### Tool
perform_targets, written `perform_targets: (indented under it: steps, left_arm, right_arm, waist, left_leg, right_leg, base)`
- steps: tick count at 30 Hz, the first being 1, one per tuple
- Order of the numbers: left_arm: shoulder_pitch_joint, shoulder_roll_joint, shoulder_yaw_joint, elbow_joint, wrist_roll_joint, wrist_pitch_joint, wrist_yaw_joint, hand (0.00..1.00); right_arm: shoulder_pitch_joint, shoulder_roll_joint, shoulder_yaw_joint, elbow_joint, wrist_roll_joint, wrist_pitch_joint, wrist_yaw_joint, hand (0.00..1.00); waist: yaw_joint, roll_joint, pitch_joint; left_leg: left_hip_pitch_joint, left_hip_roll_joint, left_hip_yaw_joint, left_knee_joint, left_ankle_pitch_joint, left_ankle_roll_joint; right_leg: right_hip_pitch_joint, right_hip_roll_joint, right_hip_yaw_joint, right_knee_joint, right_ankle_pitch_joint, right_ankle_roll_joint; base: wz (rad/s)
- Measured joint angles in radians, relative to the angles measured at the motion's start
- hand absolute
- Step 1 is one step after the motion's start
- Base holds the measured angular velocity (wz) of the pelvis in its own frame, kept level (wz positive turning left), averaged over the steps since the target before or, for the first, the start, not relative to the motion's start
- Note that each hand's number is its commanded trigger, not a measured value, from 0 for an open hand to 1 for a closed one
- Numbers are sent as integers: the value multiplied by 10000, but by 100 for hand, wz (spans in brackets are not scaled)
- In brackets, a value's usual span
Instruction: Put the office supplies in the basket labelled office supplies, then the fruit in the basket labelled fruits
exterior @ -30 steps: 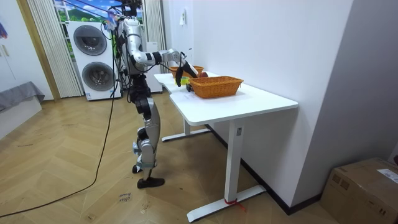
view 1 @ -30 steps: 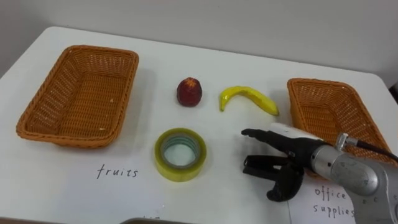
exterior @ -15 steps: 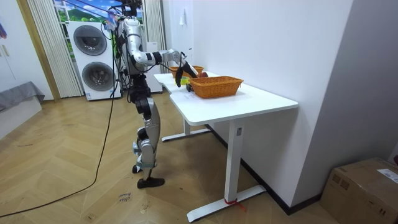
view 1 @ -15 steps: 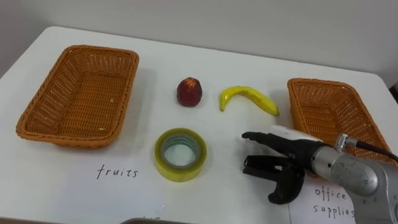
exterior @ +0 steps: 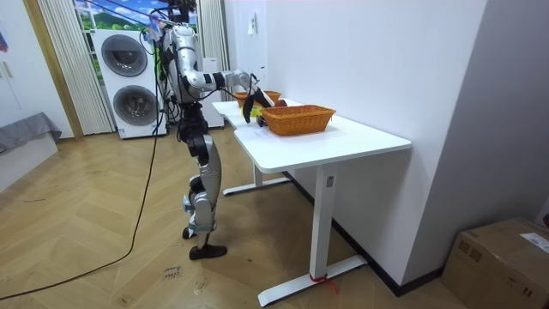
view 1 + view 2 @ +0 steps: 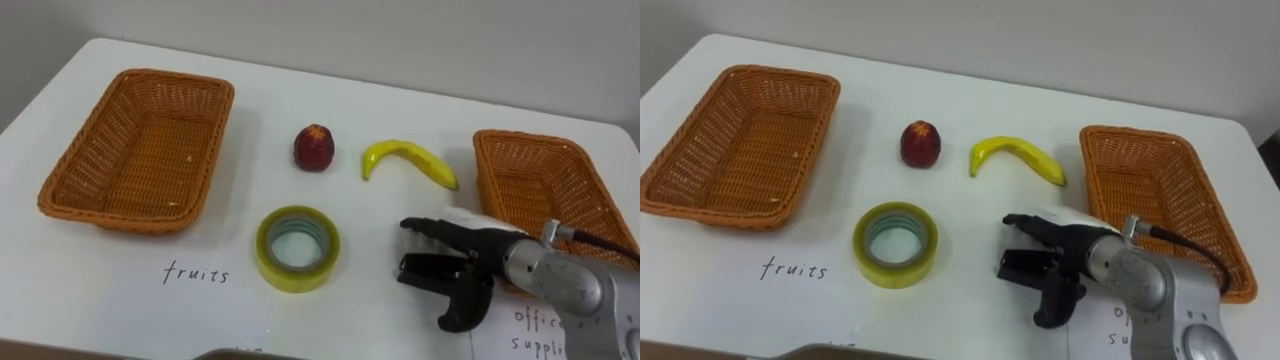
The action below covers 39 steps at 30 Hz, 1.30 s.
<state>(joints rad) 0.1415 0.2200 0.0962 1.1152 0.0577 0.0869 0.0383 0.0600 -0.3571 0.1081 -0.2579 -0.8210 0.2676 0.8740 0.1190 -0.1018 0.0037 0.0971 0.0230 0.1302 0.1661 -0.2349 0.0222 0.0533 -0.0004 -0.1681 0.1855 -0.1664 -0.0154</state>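
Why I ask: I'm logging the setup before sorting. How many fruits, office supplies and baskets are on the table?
Fruit: 2 (red fruit, banana)
Office supplies: 2 (tape roll, black stapler-like item)
Baskets: 2 (left basket, right basket)
Total: 6

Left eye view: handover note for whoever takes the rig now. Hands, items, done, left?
Right robot hand open, empty, at the table between tape roll and right basket.
Red fruit and banana lie on the table between the baskets; tape roll in front of them, black stapler-like item at the right hand.
Done: nothing; both baskets empty.
Left: fruit to left basket, tape roll and black item to right basket.
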Motion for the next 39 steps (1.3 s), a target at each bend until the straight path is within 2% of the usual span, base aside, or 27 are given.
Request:
perform_targets:
  steps: [2, 3, 4, 6, 7, 11, 13, 20, 24, 29, 33, 39]
  left_arm:
    - [5, -8, -11, 1, -2, 99, 137, 0]
    - [4, -10, -11, 0, -3, 137, 170, 0]
    - [6, -11, -13, 1, -2, 189, 200, 0]
    - [3, -20, -15, 0, -2, 224, 213, 0]
    - [5, -21, -15, 0, -2, 245, 241, 0]
    - [23, -32, -17, -56, 2, 373, 410, 0]
    - [22, -31, -19, -84, 1, 373, 452, 0]
    - [-18, -31, -24, -273, -1, 380, 496, 0]
    - [-3, -33, -27, -403, -8, 378, 738, 0]
    - [-3, -65, -148, -449, -67, 377, 962, 0]
    - [16, -66, -201, -440, -55, 376, 1077, 0]
    - [55, -70, -173, -445, -51, 333, 1076, 0]
  right_arm:
    - [0, 0, 119, 84, -1, 177, -68, 0]
    - [0, -1, 165, 104, -8, 193, -88, 27]
    - [0, 0, 261, 136, -16, 237, -127, 50]
    - [0, 0, 289, 163, -28, 311, -130, 79]
    - [0, 0, 300, 179, -29, 327, -135, 100]
    - [-131, 1, 288, 178, -145, 405, -549, 100]
    - [-269, 1, 290, 202, -188, 531, -614, 100]
    - [-308, 7, 300, 364, -458, 614, -735, 100]
    - [-310, 12, 287, 413, -455, 674, -769, 100]
    - [-306, 14, 270, 460, -124, 745, -866, 100]
    - [-269, 84, 271, 458, -57, 719, -971, 100]
    - [-256, 135, 233, 391, 83, 480, -1053, 100]
  waist:
    - [-5, -36, -8]
    - [-12, -41, -12]
    - [-11, -50, -18]
    - [-6, -51, -18]
    - [5, -51, -19]
    - [18, -50, -21]
    - [20, -52, -22]
    - [29, -41, -30]
    - [148, -10, -47]
    - [98, -5, -47]
    - [59, -1, -47]
    - [-69, -2, -50]
  left_leg:
    - [-1, -2, -2, -4, 0, 0]
    - [-1, -2, -5, -5, 0, 0]
    - [-1, -2, -17, -6, -1, -1]
    - [-2, -5, -20, 4, 0, -1]
    - [-2, -6, -24, 11, 0, 0]
    - [-2, -5, -38, 25, 0, 0]
    - [-3, -8, -53, 20, 0, 0]
    - [21, -19, -265, 49, 0, -1]
    - [29, -14, -270, 38, 0, -1]
    - [16, -10, -259, 10, 2, -2]
    - [15, -32, -252, 13, 26, -14]
    - [22, -30, -231, 3, 47, -22]
  right_leg:
    - [11, 1, -2, 4, 1, 0]
    - [17, 1, -8, 5, 1, -1]
    - [29, 2, -18, 5, 3, -4]
    - [33, 0, -16, 5, 8, -6]
    - [38, -1, -16, 7, 10, -6]
    - [46, 0, -23, 7, 14, -8]
    - [47, 0, -37, 7, 14, -8]
    - [129, -2, -227, -21, 14, -8]
    - [130, 2, -223, -26, 14, -8]
    - [142, -16, -219, -14, 14, -7]
    - [144, -20, -217, -13, 14, -7]
    - [123, -14, -194, -1, 15, -9]
  base:
    - [0]
    - [0]
    - [0]
    - [0]
    - [0]
    - [0]
    - [2]
    - [9]
    - [1]
    - [0]
    - [0]
    - [0]
